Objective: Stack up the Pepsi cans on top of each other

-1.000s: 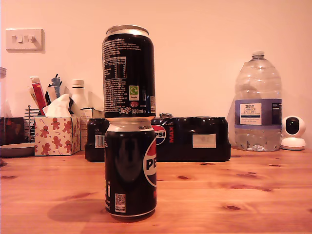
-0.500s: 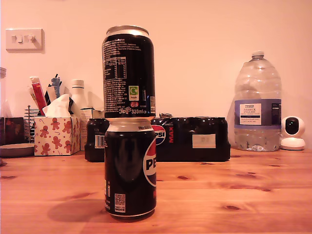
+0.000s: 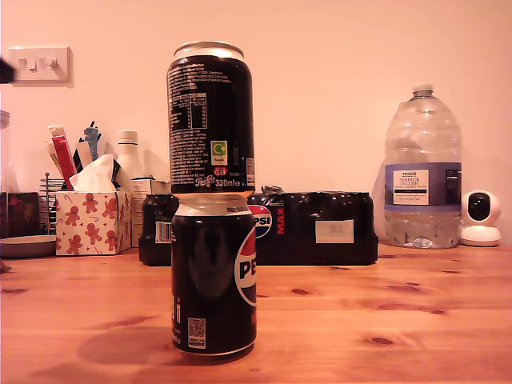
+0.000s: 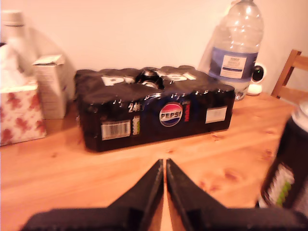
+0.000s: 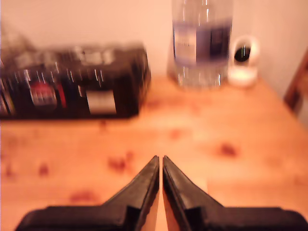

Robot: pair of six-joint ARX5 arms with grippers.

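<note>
1. While my first gripper (image 4: 165, 166) had its two black fingers pressed together with nothing between them, a black Pepsi can stood off to one side of it and somewhat ahead of the fingertips, cut by the picture edge, so I could not tell which of the two cans it was.
2. Straight ahead of this gripper, further on the wooden table (image 3: 384, 320), lay the shrink-wrapped Pepsi Max multipack (image 4: 154, 108).
3. My second gripper (image 5: 160, 163) was also narrow, the fingers nearly touching and holding nothing; its picture was blurred.
4. Ahead of it I saw the same multipack, a large water bottle (image 5: 202, 38) and a small white camera (image 5: 242, 60) beside the bottle.
5. In the exterior view, the lower Pepsi can (image 3: 214, 276) stood upright on the table, near the front.
6. The upper Pepsi can (image 3: 210, 118) stood upright on top of it, with its base on the lower can's rim, apart from both grippers.
7. Only a small dark part of a gripper could be made out in this view, at the left edge.
8. Behind the cans, at the exterior view's left, stood a tissue box (image 3: 93, 222) with a gingerbread pattern.
</note>
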